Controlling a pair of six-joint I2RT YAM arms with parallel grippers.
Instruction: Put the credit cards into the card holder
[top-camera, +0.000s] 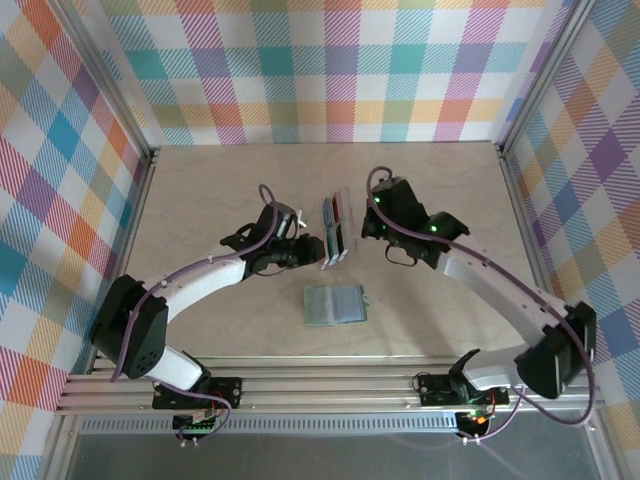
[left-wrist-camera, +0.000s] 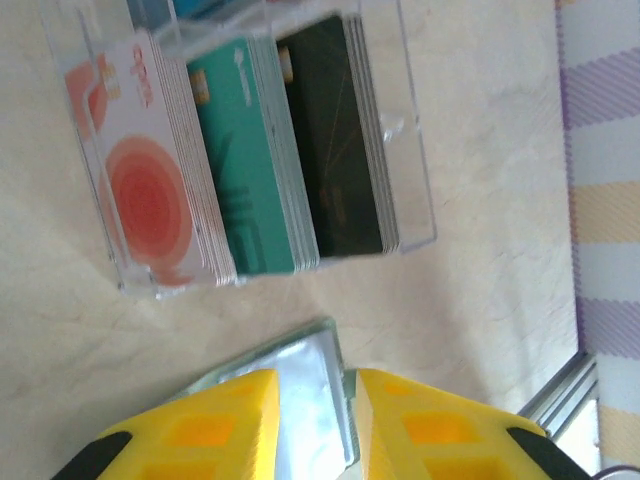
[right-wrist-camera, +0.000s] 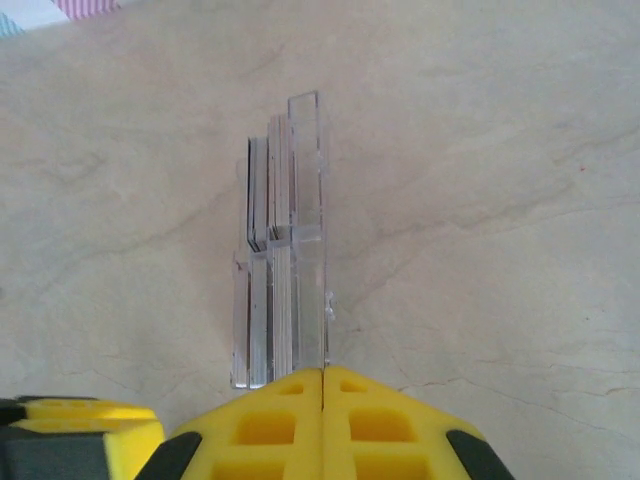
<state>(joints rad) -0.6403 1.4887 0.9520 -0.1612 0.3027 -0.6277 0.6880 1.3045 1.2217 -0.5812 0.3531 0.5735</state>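
Left fingers (left-wrist-camera: 225, 430) are held apart and pointed at the tray (left-wrist-camera: 412, 150). Cards (left-wrist-camera: 245, 170) are packed in it: red-white, teal, dark. Holder (top-camera: 335, 304) is laid flat on the table (top-camera: 450, 190), near the tray, apart from both arms, glimpsed through the left gap. Right fingers (right-wrist-camera: 270, 430) are pressed together, tips well above the table, short of the tray.
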